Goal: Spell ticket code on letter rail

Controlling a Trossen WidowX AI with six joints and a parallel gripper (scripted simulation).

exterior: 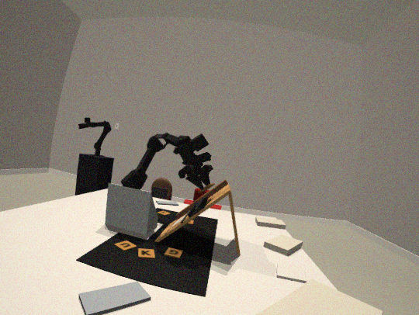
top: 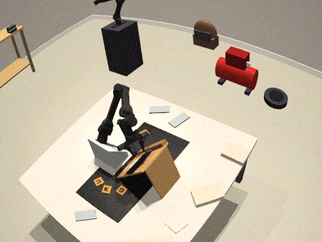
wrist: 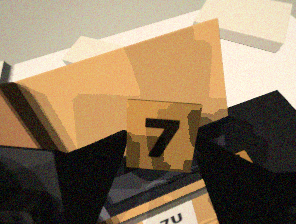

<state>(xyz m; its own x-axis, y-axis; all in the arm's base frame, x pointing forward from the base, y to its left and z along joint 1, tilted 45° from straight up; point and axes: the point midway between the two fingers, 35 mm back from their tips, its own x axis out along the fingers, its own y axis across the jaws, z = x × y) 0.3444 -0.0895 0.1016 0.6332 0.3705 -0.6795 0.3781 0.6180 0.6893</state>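
Note:
My gripper [wrist: 160, 138] [top: 139, 149] [exterior: 202, 181] is shut on an orange tile marked 7 [wrist: 163, 135]. It holds the tile just above the upper end of the sloped wooden board [top: 162, 171] [exterior: 217, 194] [wrist: 150, 70]. The board's dark letter rail [top: 136, 164] [wrist: 150, 189] runs below the tile. A white label [wrist: 169, 219] at the bottom of the wrist view shows "7U". Tiles U [top: 98, 181] [exterior: 125, 244], K [top: 107, 189] [exterior: 146, 253] and G [top: 121, 189] [exterior: 173, 252] lie on the black mat [top: 101, 204] [exterior: 178, 277]. Another tile lies behind the board.
A grey wedge stand [top: 107, 155] [exterior: 128, 211] sits left of the board, next to the arm's base. Flat grey slabs [top: 159, 109] [top: 85, 214] and cream slabs [top: 207, 194] [top: 235, 152] lie around the table. A black pedestal [top: 122, 47] and a red compressor [top: 237, 71] stand on the floor.

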